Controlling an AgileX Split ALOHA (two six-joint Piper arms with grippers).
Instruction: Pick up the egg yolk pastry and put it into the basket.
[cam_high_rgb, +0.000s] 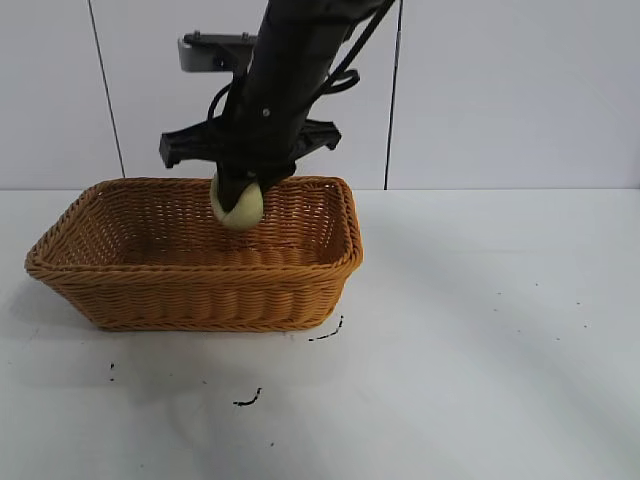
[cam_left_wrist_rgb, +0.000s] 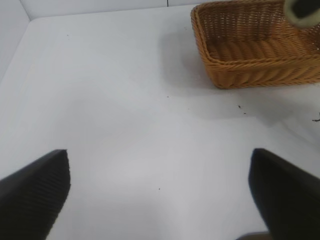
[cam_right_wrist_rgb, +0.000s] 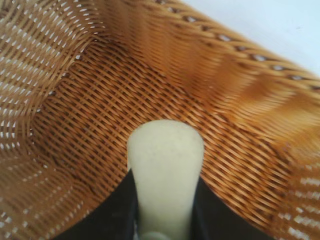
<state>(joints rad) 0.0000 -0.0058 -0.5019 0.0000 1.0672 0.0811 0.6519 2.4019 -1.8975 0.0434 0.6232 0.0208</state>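
Note:
My right gripper (cam_high_rgb: 240, 195) is shut on the pale yellow egg yolk pastry (cam_high_rgb: 238, 207) and holds it over the inside of the orange-brown wicker basket (cam_high_rgb: 200, 295), about level with the back rim. In the right wrist view the pastry (cam_right_wrist_rgb: 166, 175) is squeezed between the two black fingers (cam_right_wrist_rgb: 212, 210), above the woven basket floor (cam_right_wrist_rgb: 100, 100). My left gripper (cam_left_wrist_rgb: 160, 192) is open and empty above bare table, away from the basket (cam_left_wrist_rgb: 250, 65). The pastry also shows in the left wrist view (cam_left_wrist_rgb: 300, 12), at the frame edge.
The basket stands on a white table (cam_high_rgb: 480, 330) with small black marks (cam_high_rgb: 248, 398) in front of it. A white wall is behind.

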